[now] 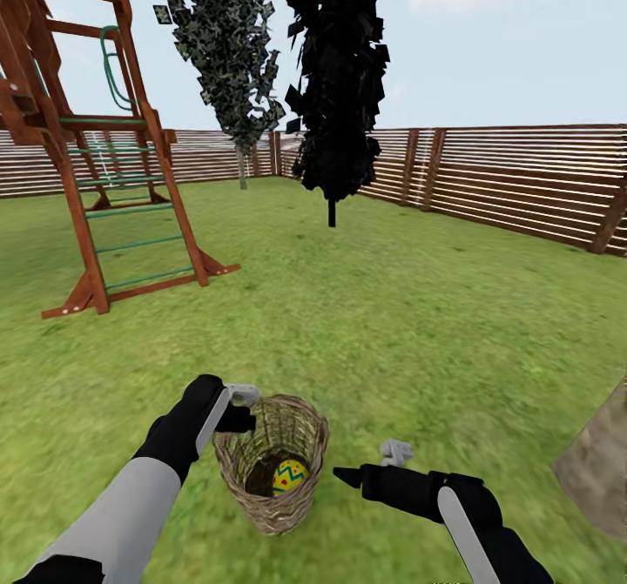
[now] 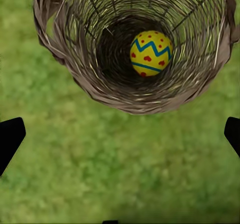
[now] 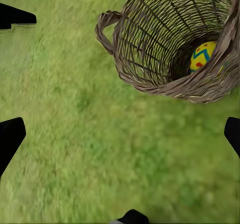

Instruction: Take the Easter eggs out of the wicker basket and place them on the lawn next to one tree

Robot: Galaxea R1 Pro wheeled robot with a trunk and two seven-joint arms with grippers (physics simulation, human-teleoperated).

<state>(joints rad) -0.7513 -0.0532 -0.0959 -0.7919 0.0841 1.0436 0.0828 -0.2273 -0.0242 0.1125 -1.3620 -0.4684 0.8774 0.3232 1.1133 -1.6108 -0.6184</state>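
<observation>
The wicker basket (image 1: 272, 471) stands upright on the lawn (image 1: 392, 323) just in front of me. One yellow Easter egg (image 1: 289, 476) with red dots and blue zigzags lies at its bottom; the left wrist view shows this egg (image 2: 151, 53) deep inside the basket (image 2: 90, 79). My left gripper (image 1: 239, 408) hovers at the basket's left rim, open and empty. My right gripper (image 1: 370, 466) is low to the basket's right, open and empty, with the basket (image 3: 150, 59) and egg (image 3: 202, 55) ahead of it. A pale mottled tree trunk (image 1: 596, 471) stands at the right edge.
A wooden play frame (image 1: 104, 175) with green rungs stands at the left. A brown slat fence (image 1: 522, 184) rings the yard. A near-black columnar tree (image 1: 335, 88) and a grey-green leafy tree (image 1: 231, 53) stand far ahead. Open grass lies between basket and trunk.
</observation>
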